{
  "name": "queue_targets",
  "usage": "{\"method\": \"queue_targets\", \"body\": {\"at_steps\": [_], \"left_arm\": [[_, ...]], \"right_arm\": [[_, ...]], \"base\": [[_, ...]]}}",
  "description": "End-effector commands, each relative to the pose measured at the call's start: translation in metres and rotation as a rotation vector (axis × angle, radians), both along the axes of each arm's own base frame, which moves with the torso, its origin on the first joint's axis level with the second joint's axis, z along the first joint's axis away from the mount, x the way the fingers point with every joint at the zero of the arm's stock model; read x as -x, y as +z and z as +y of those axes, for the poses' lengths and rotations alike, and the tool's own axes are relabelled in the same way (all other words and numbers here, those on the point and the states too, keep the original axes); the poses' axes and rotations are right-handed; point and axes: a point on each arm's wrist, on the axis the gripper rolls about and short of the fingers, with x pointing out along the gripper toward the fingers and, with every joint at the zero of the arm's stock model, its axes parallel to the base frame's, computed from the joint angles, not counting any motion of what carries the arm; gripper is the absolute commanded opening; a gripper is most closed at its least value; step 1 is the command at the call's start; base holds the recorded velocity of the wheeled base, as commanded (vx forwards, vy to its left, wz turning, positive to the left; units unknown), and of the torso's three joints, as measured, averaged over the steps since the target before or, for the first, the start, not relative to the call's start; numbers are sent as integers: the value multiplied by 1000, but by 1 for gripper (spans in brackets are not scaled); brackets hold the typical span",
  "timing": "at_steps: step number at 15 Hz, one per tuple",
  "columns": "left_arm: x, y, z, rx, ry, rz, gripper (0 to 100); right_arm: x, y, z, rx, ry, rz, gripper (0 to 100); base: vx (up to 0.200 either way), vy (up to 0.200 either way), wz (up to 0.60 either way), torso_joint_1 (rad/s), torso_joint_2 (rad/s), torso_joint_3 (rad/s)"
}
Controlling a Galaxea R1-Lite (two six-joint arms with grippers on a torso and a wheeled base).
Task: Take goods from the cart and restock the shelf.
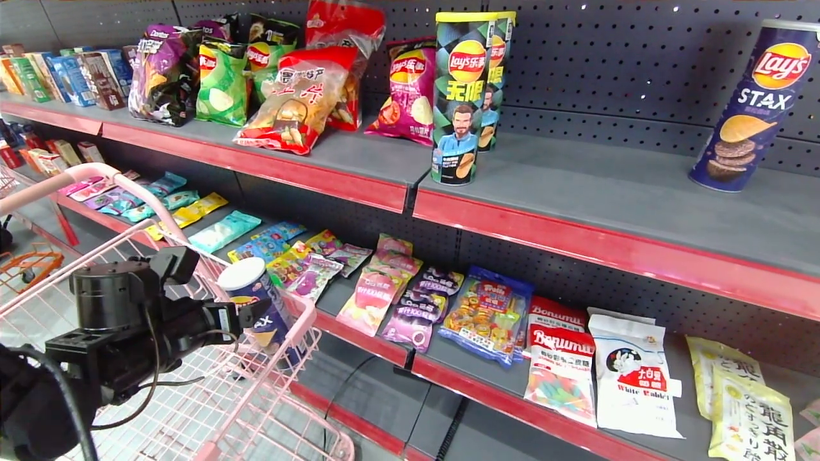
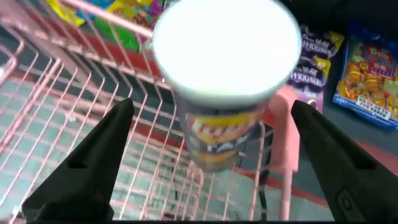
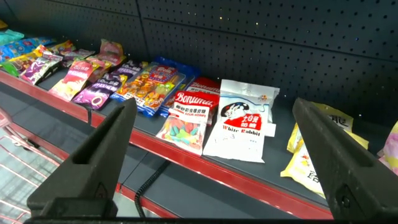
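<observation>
A can of chips with a white lid stands upright in the far right corner of the pink wire cart, close to the shelving. The left gripper sits at this can with its jaws spread wide. One finger lies on each side of the can's body, and pink wire shows in the gaps, so it grips nothing.

The right gripper is also wide open and holds nothing. It faces the lower shelf, where a white candy bag lies just beside a red-topped sweet packet.

On the upper shelf a green-and-black chip can stands near the front edge, with chip bags to its left. A dark blue can stands at the far right, well apart from the rest.
</observation>
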Motion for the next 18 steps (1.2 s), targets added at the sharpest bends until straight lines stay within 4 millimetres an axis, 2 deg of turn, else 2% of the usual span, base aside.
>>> {"method": "queue_targets", "body": {"at_steps": [1, 7, 8, 11, 14, 16, 18], "left_arm": [[-9, -18, -1, -11, -9, 40, 100], [-31, -25, -3, -34, -50, -15, 100], [-33, -27, -4, -37, -51, -30, 0], [-34, -31, -6, -48, -65, -45, 0], [-29, -22, -5, -47, -65, -66, 0], [-19, 28, -2, -38, -52, -154, 0], [8, 76, 2, -13, -64, -174, 0]], "right_arm": [[0, 0, 0, 0, 1, 0, 100], [0, 0, 0, 0, 1, 0, 100], [0, 0, 0, 0, 1, 0, 100], [0, 0, 0, 0, 1, 0, 100], [0, 0, 0, 0, 2, 0, 100], [0, 0, 0, 0, 2, 0, 100], [0, 0, 0, 0, 2, 0, 100]], "base": [[0, 0, 0, 0, 0, 0], [0, 0, 0, 0, 0, 0], [0, 0, 0, 0, 0, 0], [0, 0, 0, 0, 0, 0], [0, 0, 0, 0, 0, 0], [0, 0, 0, 0, 0, 0], [0, 0, 0, 0, 0, 0]]}}
